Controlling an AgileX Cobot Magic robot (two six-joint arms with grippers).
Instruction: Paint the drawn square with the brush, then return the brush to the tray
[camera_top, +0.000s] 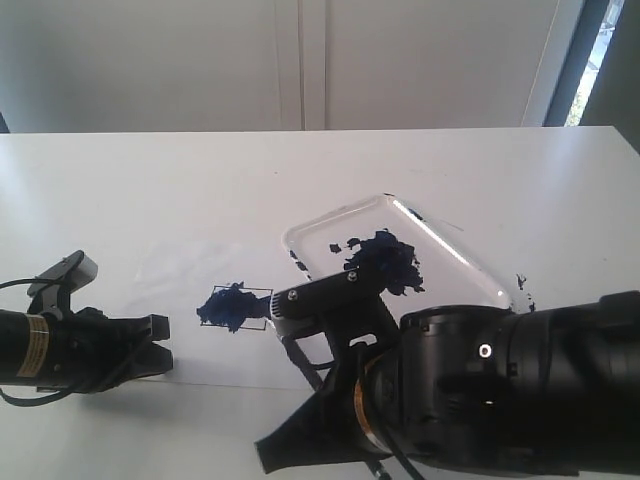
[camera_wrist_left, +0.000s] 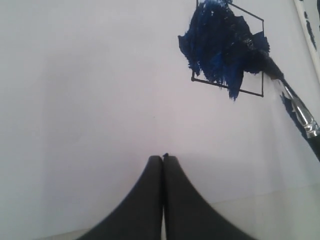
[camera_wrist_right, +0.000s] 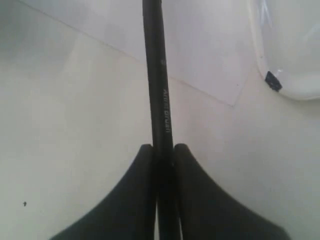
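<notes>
The drawn square (camera_top: 237, 308) lies on a white sheet left of the tray and is smeared dark blue inside (camera_wrist_left: 225, 50). The brush (camera_wrist_left: 300, 112) slants away from the square's edge, its paint-stained tip resting on the blue smear and its silver ferrule showing. My right gripper (camera_wrist_right: 162, 148) is shut on the brush's black handle (camera_wrist_right: 157, 75); in the exterior view the wrist hides its fingers. The tray (camera_top: 452, 250) stands behind the right arm with a dark blue blotch (camera_top: 385, 260) in its middle. My left gripper (camera_top: 155, 345) is held shut and empty above the table, left of the square.
The white sheet (camera_top: 190, 270) lies flat on the white table. A corner of the tray (camera_wrist_right: 285, 50) is near the handle in the right wrist view. Small blue spatters (camera_top: 522, 285) mark the table right of the tray. The bulky right arm (camera_top: 500, 390) fills the near right.
</notes>
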